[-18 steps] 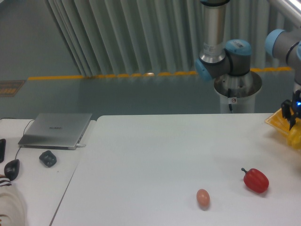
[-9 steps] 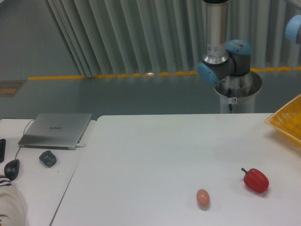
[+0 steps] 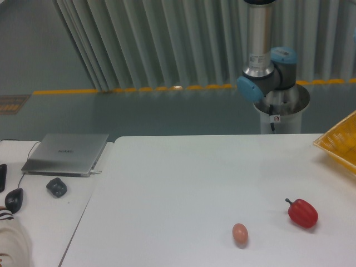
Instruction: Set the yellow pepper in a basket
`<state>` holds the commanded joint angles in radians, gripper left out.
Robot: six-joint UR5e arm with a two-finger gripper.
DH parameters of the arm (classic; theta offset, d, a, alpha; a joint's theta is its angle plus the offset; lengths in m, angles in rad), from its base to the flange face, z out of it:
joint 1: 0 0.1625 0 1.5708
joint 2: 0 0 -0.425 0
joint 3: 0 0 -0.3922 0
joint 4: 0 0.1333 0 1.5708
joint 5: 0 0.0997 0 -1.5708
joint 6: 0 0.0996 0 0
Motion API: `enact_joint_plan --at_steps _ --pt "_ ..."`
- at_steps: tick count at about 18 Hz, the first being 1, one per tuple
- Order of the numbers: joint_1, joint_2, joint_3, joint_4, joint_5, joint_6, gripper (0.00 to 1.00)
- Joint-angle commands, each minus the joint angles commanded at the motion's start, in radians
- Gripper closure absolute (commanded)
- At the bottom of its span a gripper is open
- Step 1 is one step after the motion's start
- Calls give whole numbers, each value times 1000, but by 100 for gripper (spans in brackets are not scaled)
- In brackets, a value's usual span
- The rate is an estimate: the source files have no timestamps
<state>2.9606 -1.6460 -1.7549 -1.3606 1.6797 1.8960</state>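
The basket (image 3: 340,146), a bright yellow lattice, shows only its corner at the table's right edge. The yellow pepper is out of view. My gripper is out of frame too. Only the arm's grey column and blue-capped joint (image 3: 267,78) show, behind the table at the upper right.
A red pepper (image 3: 302,213) lies at the front right of the white table (image 3: 183,183), and a small pinkish egg (image 3: 240,233) lies to its left. On the left side table are a closed laptop (image 3: 67,153), a dark mouse (image 3: 56,187) and other small items.
A few seconds ago the gripper hung over the basket at the right edge; it has since left the frame. The arm's joint has shifted slightly right. The red pepper and egg have not moved.
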Motion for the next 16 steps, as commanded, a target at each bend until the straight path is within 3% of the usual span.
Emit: enact_joint_plan --at_steps 5,11,16 --pt "-2 2 18 8 -18 0 0" --pt "-69 -44 110 8 -24 18 0" --pt "-135 -115 222 8 -139 41 0"
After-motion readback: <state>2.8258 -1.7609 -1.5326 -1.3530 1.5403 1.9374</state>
